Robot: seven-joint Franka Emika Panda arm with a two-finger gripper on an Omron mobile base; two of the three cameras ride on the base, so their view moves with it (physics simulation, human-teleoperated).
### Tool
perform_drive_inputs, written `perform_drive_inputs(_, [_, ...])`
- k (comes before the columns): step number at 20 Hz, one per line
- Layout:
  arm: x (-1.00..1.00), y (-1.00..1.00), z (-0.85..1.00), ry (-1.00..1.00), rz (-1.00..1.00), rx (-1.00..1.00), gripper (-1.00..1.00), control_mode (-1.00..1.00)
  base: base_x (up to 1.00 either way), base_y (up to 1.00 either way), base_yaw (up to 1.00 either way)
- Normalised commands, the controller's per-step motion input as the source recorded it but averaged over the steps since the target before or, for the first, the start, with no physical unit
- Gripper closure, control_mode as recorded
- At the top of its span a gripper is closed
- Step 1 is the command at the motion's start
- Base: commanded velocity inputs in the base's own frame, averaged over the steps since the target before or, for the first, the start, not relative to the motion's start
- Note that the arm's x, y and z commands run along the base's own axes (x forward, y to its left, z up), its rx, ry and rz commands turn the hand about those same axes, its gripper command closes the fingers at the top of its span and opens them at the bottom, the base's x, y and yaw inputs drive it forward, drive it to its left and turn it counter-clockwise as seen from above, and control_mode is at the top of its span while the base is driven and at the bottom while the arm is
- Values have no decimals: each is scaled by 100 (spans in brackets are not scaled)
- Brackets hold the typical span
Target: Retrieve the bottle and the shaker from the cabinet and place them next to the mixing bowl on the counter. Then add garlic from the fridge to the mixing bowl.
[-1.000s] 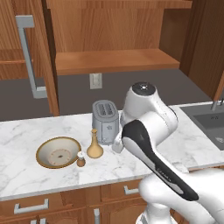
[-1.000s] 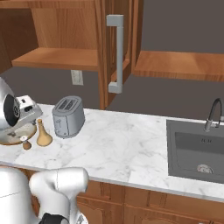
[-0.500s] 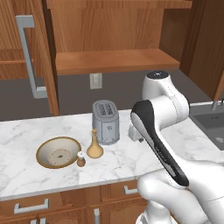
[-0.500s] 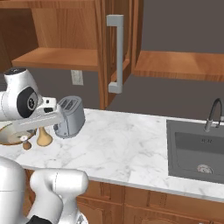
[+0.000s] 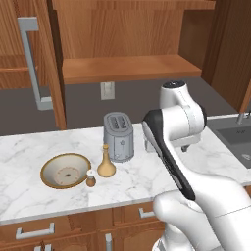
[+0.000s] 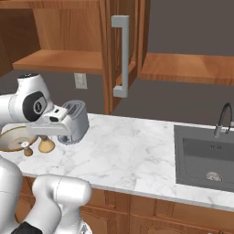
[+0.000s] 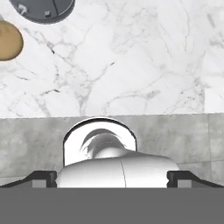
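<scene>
The hand is hanging over the marble surface just beside the toaster, facing down; its fingertips are sitting wide apart, gripping nothing. The bottle, the shaker and the bowl are standing together on the far side of the toaster from the hand. No writing is showing legibly.

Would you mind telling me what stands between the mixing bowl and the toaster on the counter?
In the left base view, the shaker and the bottle stand between the bowl and the toaster.
</scene>
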Motion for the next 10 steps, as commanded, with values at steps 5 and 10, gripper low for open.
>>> perform_drive_inputs(5, [0,-5,0,0,-2,0,-100,-100,0,0,0])
perform_drive_inputs(10, [-3,0,0,0,0,0,-100,100,-6,0,0])
